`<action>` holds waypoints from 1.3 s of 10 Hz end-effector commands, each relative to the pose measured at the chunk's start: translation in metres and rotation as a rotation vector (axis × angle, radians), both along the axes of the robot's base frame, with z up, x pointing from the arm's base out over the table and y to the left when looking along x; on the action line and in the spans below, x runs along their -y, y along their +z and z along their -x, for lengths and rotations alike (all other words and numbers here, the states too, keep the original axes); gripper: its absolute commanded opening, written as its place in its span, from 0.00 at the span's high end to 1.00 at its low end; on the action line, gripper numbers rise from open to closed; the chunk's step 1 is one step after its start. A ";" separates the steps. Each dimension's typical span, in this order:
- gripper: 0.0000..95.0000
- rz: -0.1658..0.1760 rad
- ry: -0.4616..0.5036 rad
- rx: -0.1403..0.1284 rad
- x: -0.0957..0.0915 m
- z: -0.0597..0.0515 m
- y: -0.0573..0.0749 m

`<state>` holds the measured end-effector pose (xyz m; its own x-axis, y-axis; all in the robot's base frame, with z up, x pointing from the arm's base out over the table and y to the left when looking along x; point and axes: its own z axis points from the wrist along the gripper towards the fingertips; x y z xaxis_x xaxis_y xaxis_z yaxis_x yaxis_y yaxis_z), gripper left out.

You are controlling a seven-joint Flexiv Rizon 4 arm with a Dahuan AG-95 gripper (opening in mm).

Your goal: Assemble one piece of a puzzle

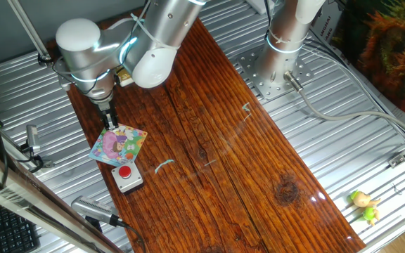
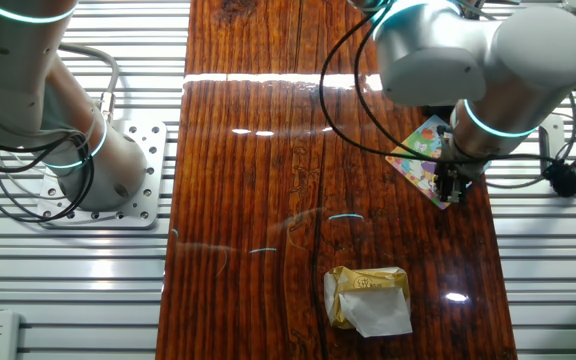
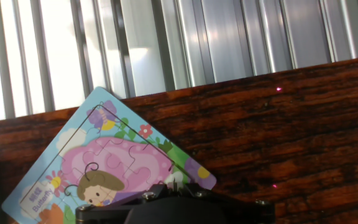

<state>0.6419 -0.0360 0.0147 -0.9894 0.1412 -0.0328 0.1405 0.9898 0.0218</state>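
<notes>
The puzzle (image 1: 120, 145) is a small square board with a pink, yellow, green and blue cartoon picture. It lies flat near the left edge of the wooden table (image 1: 216, 133). My gripper (image 1: 111, 125) points straight down onto the board's far corner. From the other fixed view the gripper (image 2: 455, 192) covers the near corner of the puzzle (image 2: 423, 158). In the hand view the puzzle (image 3: 104, 158) fills the lower left. The gripper (image 3: 174, 182) has its jaws together with only a thin dark line between them. The board under the fingertips is hidden.
A grey box with a red button (image 1: 126, 176) sits just in front of the puzzle. A small teal scrap (image 1: 164, 165) lies beside it. A crumpled gold wrapper (image 2: 368, 297) lies on the wood. A second arm's base (image 1: 276, 67) stands on the ribbed metal surround.
</notes>
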 end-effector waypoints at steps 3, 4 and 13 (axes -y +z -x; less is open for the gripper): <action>1.00 0.001 -0.002 -0.016 0.000 -0.005 0.004; 1.00 -0.001 -0.001 -0.018 0.000 -0.005 0.005; 1.00 0.019 -0.011 -0.054 -0.001 -0.004 0.031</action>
